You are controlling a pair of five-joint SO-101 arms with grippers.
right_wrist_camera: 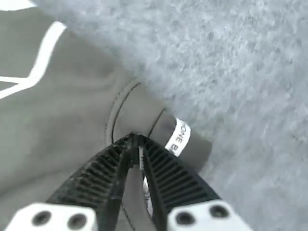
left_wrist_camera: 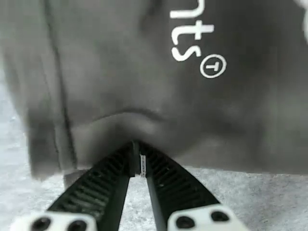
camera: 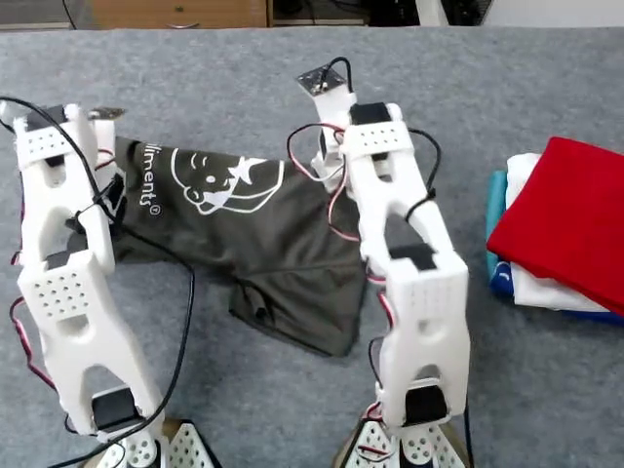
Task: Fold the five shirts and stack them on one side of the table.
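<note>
A dark olive shirt (camera: pixel 263 234) with a white print lies folded lengthwise across the middle of the grey table. At the shirt's left edge, my left gripper (camera: pixel 109 200) is shut on a raised fold of the cloth (left_wrist_camera: pixel 125 120), its black fingertips (left_wrist_camera: pixel 136 149) pinched together close to the white lettering. My right gripper (camera: pixel 320 166) sits at the shirt's far right corner. It is shut (right_wrist_camera: pixel 136 140) on the shirt's collar (right_wrist_camera: pixel 144 110), beside a small white label (right_wrist_camera: pixel 177 137).
A stack of folded shirts stands at the table's right edge, with a red one (camera: pixel 570 219) on top of white (camera: pixel 531 283) and blue ones. Grey felt (camera: pixel 507 88) covers the table. A wooden cabinet (camera: pixel 180 12) stands behind the far edge.
</note>
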